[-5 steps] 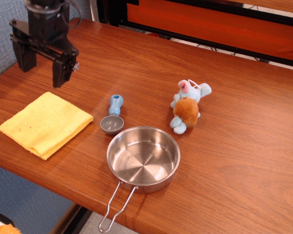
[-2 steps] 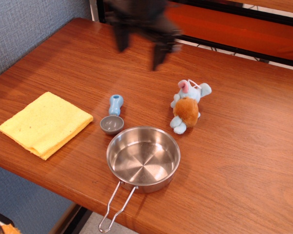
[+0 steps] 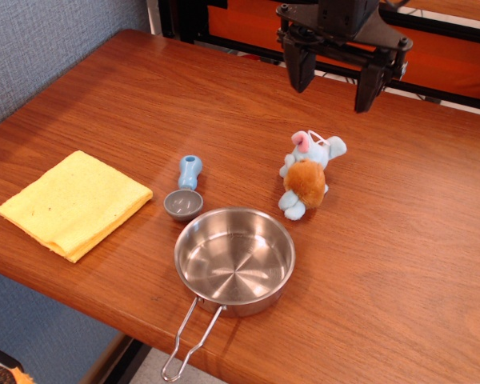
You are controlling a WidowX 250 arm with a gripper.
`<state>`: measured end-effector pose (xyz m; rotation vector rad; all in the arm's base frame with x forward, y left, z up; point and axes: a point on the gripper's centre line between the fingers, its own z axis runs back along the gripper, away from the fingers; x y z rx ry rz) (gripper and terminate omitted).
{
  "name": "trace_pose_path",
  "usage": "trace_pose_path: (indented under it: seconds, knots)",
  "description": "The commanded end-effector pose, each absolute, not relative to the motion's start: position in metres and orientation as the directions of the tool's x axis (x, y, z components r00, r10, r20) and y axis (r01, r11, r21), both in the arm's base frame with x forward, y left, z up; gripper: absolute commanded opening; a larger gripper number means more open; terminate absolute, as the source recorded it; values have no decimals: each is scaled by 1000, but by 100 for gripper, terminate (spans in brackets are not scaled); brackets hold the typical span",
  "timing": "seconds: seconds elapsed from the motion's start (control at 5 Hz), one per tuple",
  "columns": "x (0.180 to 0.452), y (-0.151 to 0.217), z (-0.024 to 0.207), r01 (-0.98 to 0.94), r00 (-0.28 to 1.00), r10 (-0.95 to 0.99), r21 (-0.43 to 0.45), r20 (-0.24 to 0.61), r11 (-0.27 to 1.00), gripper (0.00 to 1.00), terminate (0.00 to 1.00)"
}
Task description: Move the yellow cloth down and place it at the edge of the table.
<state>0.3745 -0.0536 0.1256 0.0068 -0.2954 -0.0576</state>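
no readable text, no labels, no brand marks, no numbers on anything in view

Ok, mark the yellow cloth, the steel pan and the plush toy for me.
yellow cloth (image 3: 74, 204): the only camera view, centre of the folded fabric.
steel pan (image 3: 234, 264): same view, bare bottom of the bowl.
plush toy (image 3: 306, 181): same view, its brown belly.

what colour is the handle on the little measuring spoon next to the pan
Light blue handle, with a grey bowl; it shows clearly in the observation.image view.
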Motion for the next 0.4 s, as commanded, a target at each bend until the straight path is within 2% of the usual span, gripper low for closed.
trace_pose_path:
  seconds: [0.0, 0.2]
  knots:
    - [389, -53, 145, 61, 939, -52, -15, 341, 998, 100, 0]
    - [389, -53, 145, 61, 939, -52, -15, 341, 998, 100, 100]
